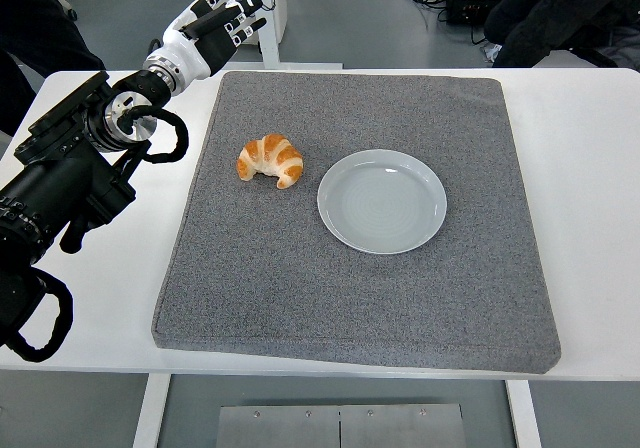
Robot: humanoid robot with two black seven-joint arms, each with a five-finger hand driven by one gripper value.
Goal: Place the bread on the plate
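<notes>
Bread (271, 160) laid on mat (300, 288), just left of plate (382, 201), not touching. Left hand (215, 23) raised beyond mat's far-left corner, fingers spread, nothing held.

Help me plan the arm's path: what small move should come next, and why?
Probably bring the left hand back and down toward the croissant. The hand is open and empty beyond the mat's far corner, and the croissant lies left of the empty plate.

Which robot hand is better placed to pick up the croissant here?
Left. The left robot hand is in view, open and empty, raised beyond the gray mat's far-left corner, on the croissant's side of the plate. No right arm shows.
</notes>
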